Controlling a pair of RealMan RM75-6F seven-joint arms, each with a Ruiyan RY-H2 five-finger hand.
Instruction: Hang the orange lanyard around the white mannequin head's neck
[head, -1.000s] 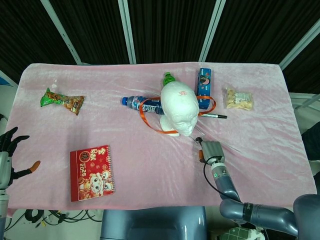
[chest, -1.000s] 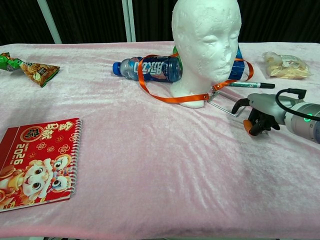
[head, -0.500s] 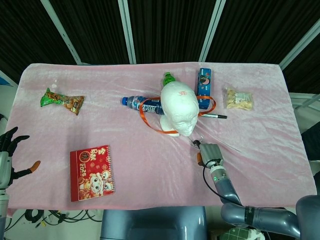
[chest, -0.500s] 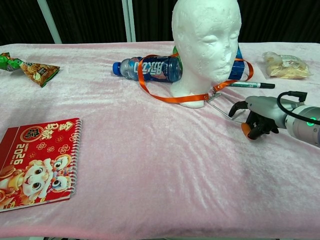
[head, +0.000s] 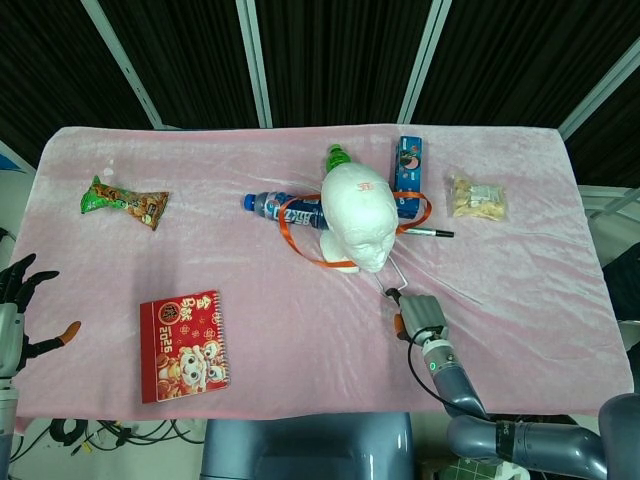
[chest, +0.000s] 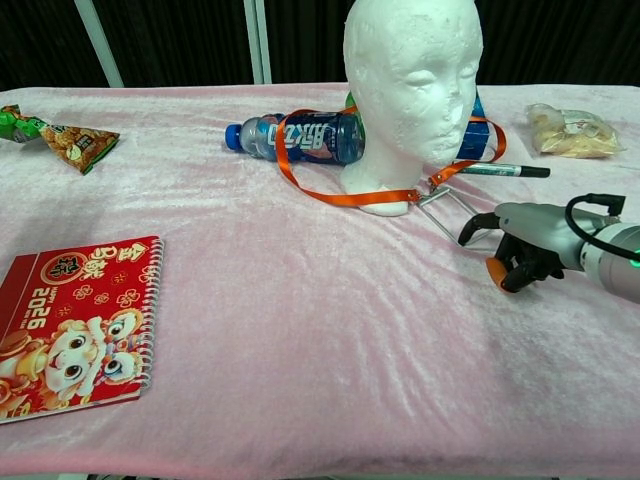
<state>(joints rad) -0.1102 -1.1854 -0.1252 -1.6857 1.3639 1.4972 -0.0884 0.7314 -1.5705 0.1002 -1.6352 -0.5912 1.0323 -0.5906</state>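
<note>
A clear plastic bottle (chest: 292, 137) with a blue cap and blue label lies on its side on the surface (chest: 330, 330), at 9 o'clock from the white mannequin head (chest: 410, 85); whether it holds liquid cannot be told. A second bottle with a green cap (head: 338, 155) lies just behind the head at 11 o'clock. A blue box (head: 409, 160) lies at 1 o'clock from the head, and a clear bag of pale snacks (chest: 567, 130) sits at 3 o'clock from it. A crinkled green and orange snack packet (head: 124, 200) lies well apart at 9 o'clock.

The mannequin head is matte, rough white foam, upright on its flared neck base. The orange lanyard (chest: 340, 195), a flat ribbon, loops around the neck base and drapes over the lying bottle; its front run lies on the cloth before the base, ending at a small clip with thin metal wire (chest: 440, 205) at 4 o'clock. A black pen (chest: 505, 171) lies at 3 o'clock, just past the ribbon.

The surface wears a pink, velvety, rippled cloth. A red spiral-bound 2026 calendar book (chest: 75, 325) with cartoon figures lies flat at 7 o'clock, well apart.

The right robot hand (chest: 512, 250), grey with an orange fingertip, rests near the wire at 4 o'clock from the head, fingers curled in and gripping nothing visible. The left robot hand (head: 20, 305), dark with an orange tip, sits at the surface's 8 o'clock edge, fingers spread and empty.
</note>
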